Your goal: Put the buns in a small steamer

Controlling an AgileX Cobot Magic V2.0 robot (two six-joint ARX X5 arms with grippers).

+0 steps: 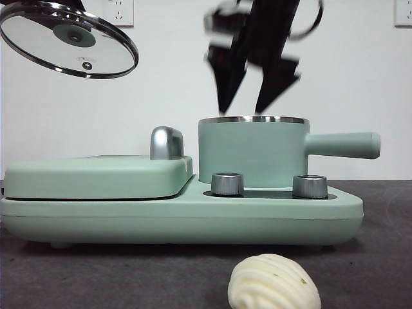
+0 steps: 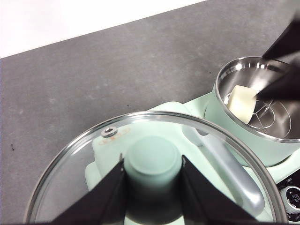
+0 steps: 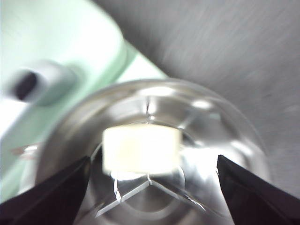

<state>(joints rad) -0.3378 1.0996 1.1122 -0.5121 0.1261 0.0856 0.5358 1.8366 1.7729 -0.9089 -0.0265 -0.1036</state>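
Buns: I see the smooth bun [image 3: 140,149] inside the small steamer [image 1: 252,154], the ridged bun [image 1: 273,283] on the counter [image 1: 380,251]. My right end effector [image 1: 250,103] hangs spread above the rim; I'd lift straight clear. Left end effector [image 2: 152,176] pinches the lid [image 1: 67,38] knob, aloft.

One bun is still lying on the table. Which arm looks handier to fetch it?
The right. Its gripper hangs open and empty above the steamer, where the smooth bun lies. The left gripper is busy holding the lid. The ridged bun waits out front.
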